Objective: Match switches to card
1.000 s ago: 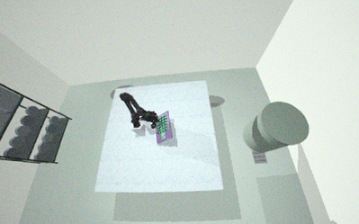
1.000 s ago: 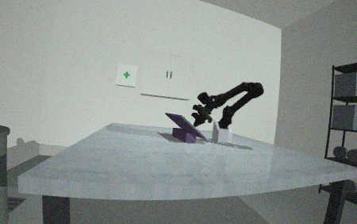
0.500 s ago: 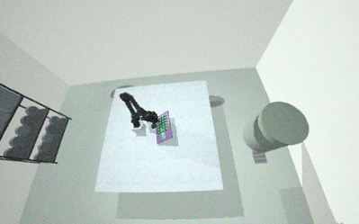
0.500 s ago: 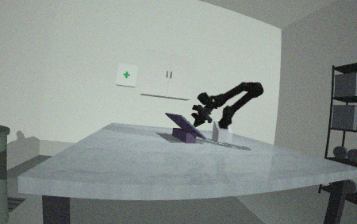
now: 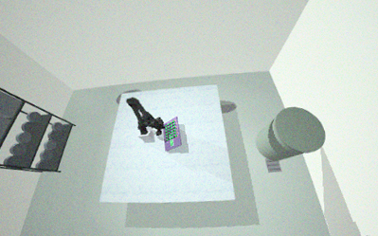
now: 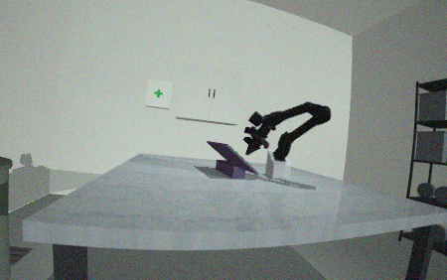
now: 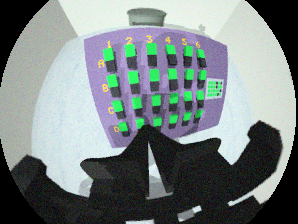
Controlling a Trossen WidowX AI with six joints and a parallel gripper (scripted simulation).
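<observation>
The black, angular gripper is positioned near the lower edge of the panel, jaws closed and empty. The flat purple panel, bearing two-tone rectangular switches, tilts on a block above the pale, streaked table.

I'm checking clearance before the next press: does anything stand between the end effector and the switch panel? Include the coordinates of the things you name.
Nothing visible does. The end effector point(image 5: 161, 133) point(image 6: 248, 153) point(image 7: 145, 127) hangs over the near edge of the purple panel point(image 5: 173, 143) point(image 6: 230, 156) point(image 7: 102, 134), its closed fingertips merely hiding part of row D from the wrist view.
</observation>
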